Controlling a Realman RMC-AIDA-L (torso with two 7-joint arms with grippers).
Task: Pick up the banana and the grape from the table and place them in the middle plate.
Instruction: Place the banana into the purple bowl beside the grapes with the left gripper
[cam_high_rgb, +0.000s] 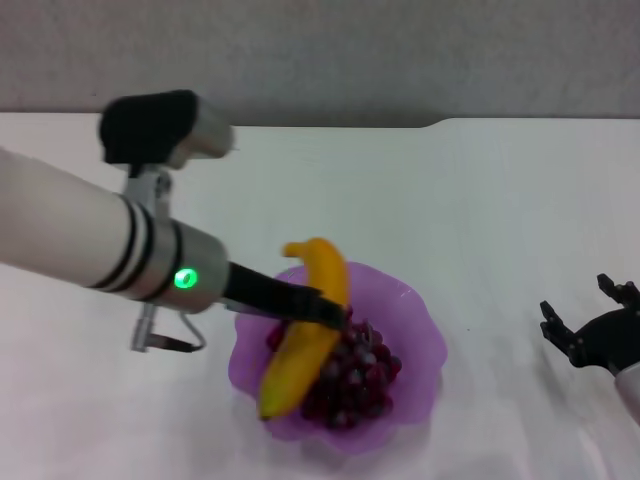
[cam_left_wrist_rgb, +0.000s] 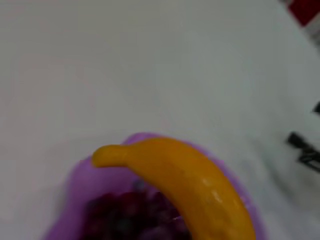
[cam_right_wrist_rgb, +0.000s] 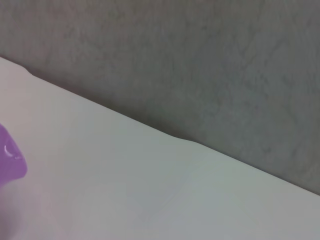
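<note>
Left gripper (cam_high_rgb: 325, 306) sits over the middle plate (cam_high_rgb: 420, 330), dark fingers pinching the banana (cam_high_rgb: 305, 335) around its midsection. Head view shows the fingers closed across the fruit; no gap visible either side.

Banana: in the grip along the robot's-left half of the plate, far end poking up over the far rim, near end at the near rim. Whether the underside is resting on the plate or hanging from the grip, can't tell. Left wrist view shows the banana (cam_left_wrist_rgb: 185, 180) crossing the purple plate (cam_left_wrist_rgb: 75, 190) with grapes under it.

Grape (cam_high_rgb: 350, 375) bunch: already in the plate, below the held banana.

Right gripper (cam_high_rgb: 590, 335): parked low over the table (cam_high_rgb: 480, 200), well apart from the plate, fingers spread, holding nothing. Right wrist view only catches a bit of the plate rim (cam_right_wrist_rgb: 10, 160) and the tabletop.

Step, as judged: tail end of the banana placement, grape part looks done.

Next move calls for: bring the banana further over the plate, lower it if it's still hanging, then spread the left fingers. Watch the fingertip on the grape side; it'll be close to the bunch and could drag grapes or roll the banana off the rim on the way out.
</note>
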